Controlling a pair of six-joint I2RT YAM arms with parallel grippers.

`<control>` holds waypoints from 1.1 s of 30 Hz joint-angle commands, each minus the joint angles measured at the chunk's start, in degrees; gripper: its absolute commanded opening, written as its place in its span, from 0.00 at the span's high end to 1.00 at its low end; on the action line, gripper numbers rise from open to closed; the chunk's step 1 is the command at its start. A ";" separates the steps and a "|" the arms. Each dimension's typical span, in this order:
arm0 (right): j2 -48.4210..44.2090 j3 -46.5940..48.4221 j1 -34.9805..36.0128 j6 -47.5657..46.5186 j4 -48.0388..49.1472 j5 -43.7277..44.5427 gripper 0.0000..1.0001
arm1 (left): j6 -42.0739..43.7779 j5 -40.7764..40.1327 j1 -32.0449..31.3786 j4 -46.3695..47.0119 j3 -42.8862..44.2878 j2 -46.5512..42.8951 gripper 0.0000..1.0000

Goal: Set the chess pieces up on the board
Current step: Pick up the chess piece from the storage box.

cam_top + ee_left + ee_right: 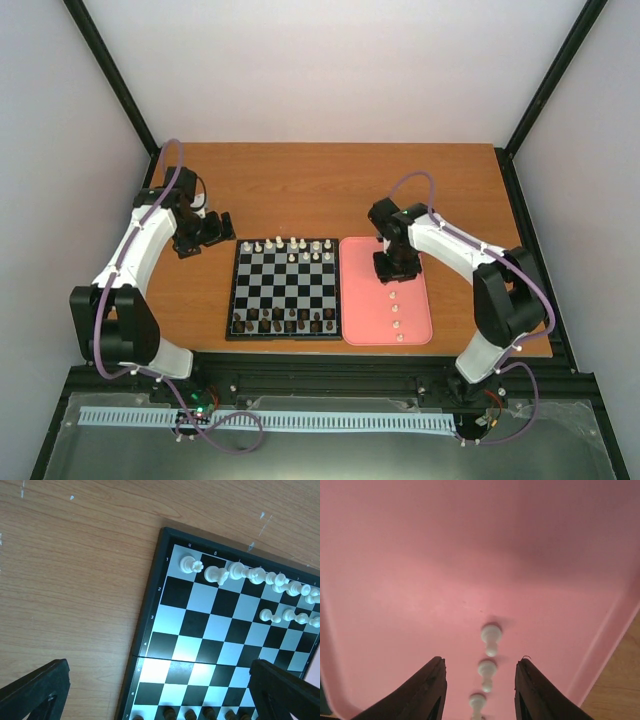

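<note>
Board [286,286] middle ranks open; white pieces [290,245] crowd far rows, dark pieces [285,320] near rows; pawns [394,309] line tray [360,300].

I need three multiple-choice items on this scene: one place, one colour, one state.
1. Relative to the board, the pink tray lies: A) on top B) left C) right
2. The pawns on the tray are: A) white B) brown C) red
3. The left gripper is: A) shut on a pawn B) open, empty C) shut on the board
Answers: C, the top view shows it at the board's right edge; A, the right wrist view shows white pawns; B, its fingers stand wide apart, holding nothing.
</note>
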 commanded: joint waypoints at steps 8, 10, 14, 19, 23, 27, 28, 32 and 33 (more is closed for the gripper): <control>0.51 -10.57 -2.93 -1.04 10.42 -3.77 0.64 | 0.23 -0.65 -0.06 -0.21 2.74 1.65 0.00; 1.55 -10.35 -3.20 -1.57 10.58 -3.54 0.65 | 0.26 -0.70 -0.03 -0.29 2.66 1.64 0.00; 2.26 -10.03 -3.38 -2.05 10.23 -2.48 0.65 | 0.31 -0.80 0.00 -0.17 2.50 1.75 0.00; 2.61 -10.41 -3.58 -2.30 9.79 -2.46 0.72 | 0.26 -0.92 -0.06 -0.21 2.60 1.93 0.00; 2.45 -10.44 -3.63 -2.30 8.98 -2.11 0.79 | 0.24 -0.73 -0.06 -0.15 2.35 2.00 0.00; 1.40 -10.43 -3.62 -2.15 8.09 -1.58 0.81 | 0.16 -0.66 -0.05 0.05 1.92 1.70 0.00; 1.13 -10.54 -3.67 -2.14 7.97 -1.51 0.81 | 0.22 -0.57 -0.06 0.10 1.80 1.58 0.00; 0.62 -10.89 -3.62 -2.08 7.60 -1.52 0.82 | 0.14 -0.35 -0.06 0.23 1.41 1.22 0.00; 0.42 -11.14 -3.65 -1.98 7.59 -1.48 0.82 | 0.22 -0.34 -0.06 0.16 1.38 1.08 0.00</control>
